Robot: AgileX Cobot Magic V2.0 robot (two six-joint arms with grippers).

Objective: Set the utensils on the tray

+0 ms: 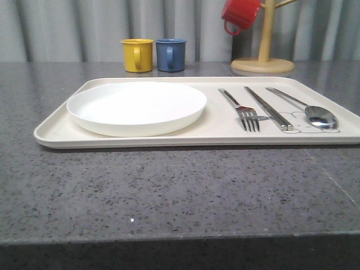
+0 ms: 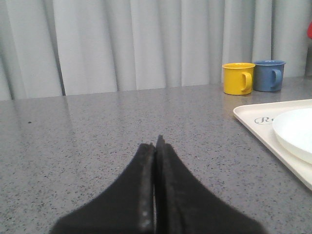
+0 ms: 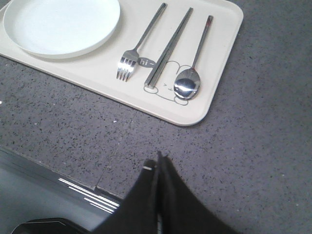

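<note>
On the tray (image 1: 140, 142) lie plate (image 1: 136, 107), fork (image 1: 241, 108), sticks (image 1: 269, 108) and spoon (image 1: 306, 108), task apparently done; both arms' fingers (image 2: 146, 195) are pressed together, empty.

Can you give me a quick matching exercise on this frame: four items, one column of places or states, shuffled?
Items:
1. plate
2. spoon
3. red mug
4. left gripper

Places/states:
A. hanging on the wooden mug stand
B. shut, over bare counter
C. left part of the tray
D. rightmost utensil on the tray

Pairs: 1-C, 2-D, 3-A, 4-B
</note>
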